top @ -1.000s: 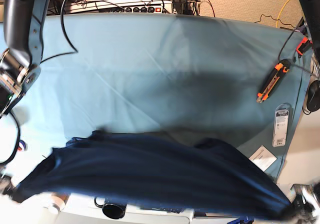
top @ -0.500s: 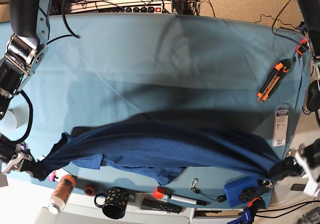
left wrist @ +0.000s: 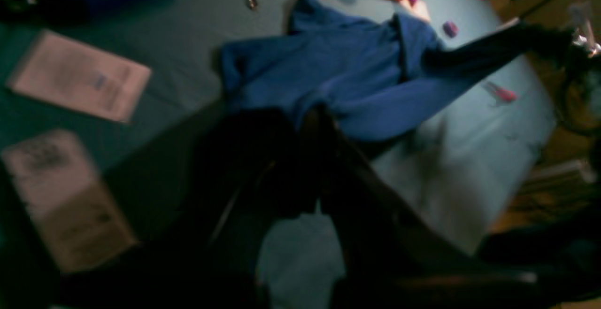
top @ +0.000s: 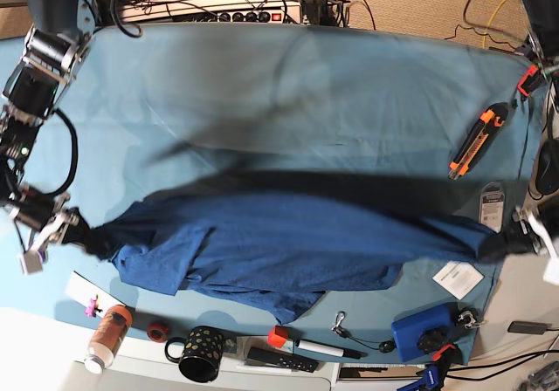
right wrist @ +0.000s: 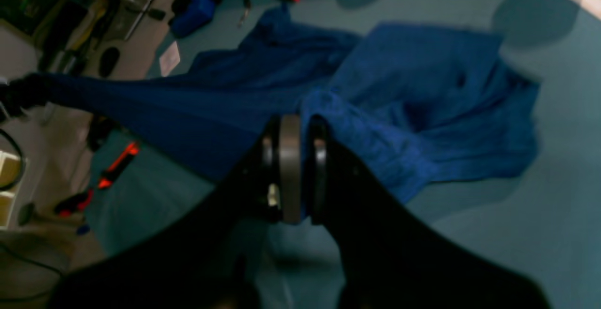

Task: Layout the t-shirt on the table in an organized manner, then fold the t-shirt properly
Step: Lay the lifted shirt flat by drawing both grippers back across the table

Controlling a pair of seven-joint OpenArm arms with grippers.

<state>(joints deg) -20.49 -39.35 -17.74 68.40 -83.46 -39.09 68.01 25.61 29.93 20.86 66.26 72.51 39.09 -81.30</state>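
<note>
Large dark navy-blue heathered fabric t-shirt [top: 279, 247] stretched across near half of light blue-teal cloth-covered table [top: 288, 103], left gripper [top: 515, 241] clamped on one end, right gripper [top: 61, 229] clamped on opposite end, lower folds resting on cloth.

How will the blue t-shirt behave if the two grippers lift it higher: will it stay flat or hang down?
The t-shirt probably sags: between the left gripper and the right gripper its lower part droops in loose folds. It looks soft and light, wrinkling on the table. It may slip, since each grip holds only a small pinch.
</note>
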